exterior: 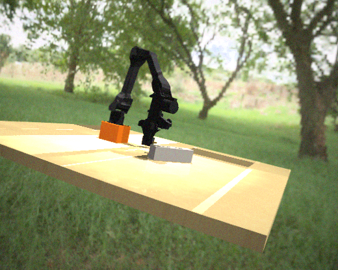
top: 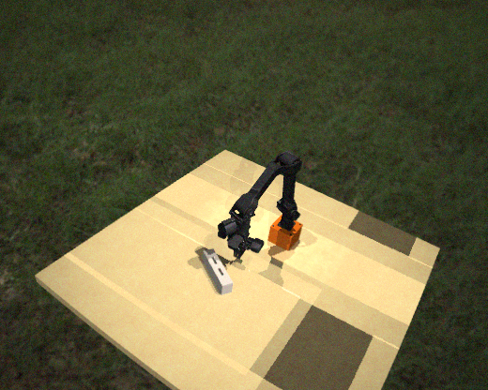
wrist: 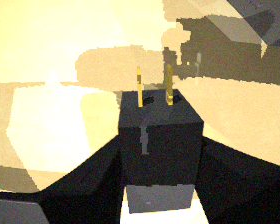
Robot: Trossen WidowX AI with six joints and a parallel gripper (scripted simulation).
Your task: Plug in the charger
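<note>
The black charger (wrist: 158, 112) is held between the fingers of my gripper (top: 238, 254) (exterior: 148, 143) (wrist: 152, 139), which is shut on it. Its two gold prongs (wrist: 140, 90) stand out past the body, toward the top of the wrist view. A small gold bit also shows beside the fingertips in the exterior view. The pale grey power strip (top: 224, 282) (exterior: 172, 154) lies on the table, with two dark outlets on its top in the top view. My gripper is beside the strip, a little above the table. The prongs are apart from the outlets.
The arm's orange base block (top: 284, 232) (exterior: 114, 132) stands behind the gripper. The tan table (top: 139, 281) (exterior: 171, 185) carries bright bands and dark shadow patches. A dark grey shape, perhaps the strip, shows at the wrist view's top right corner.
</note>
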